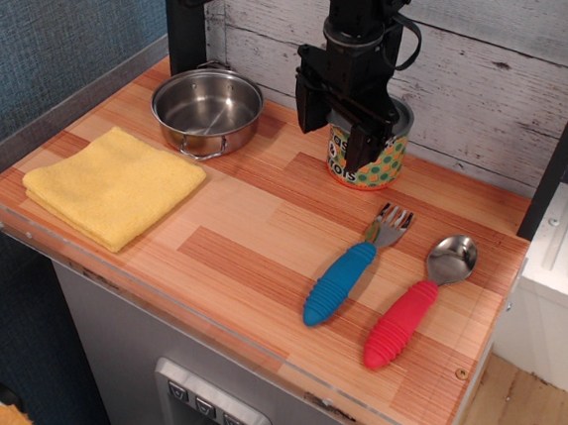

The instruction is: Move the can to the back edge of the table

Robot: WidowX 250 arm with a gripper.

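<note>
The can, a short tin with a green label dotted orange and yellow, stands near the back edge of the wooden table, close to the plank wall. My gripper comes down from above, its black fingers open around the can's left part. The fingers hide much of the can's left side and lid. The can appears to rest on or just above the tabletop.
A shiny steel pot stands at the back left. A folded yellow cloth lies at the front left. A blue-handled fork and a red-handled spoon lie at the right front. A clear acrylic rim edges the table.
</note>
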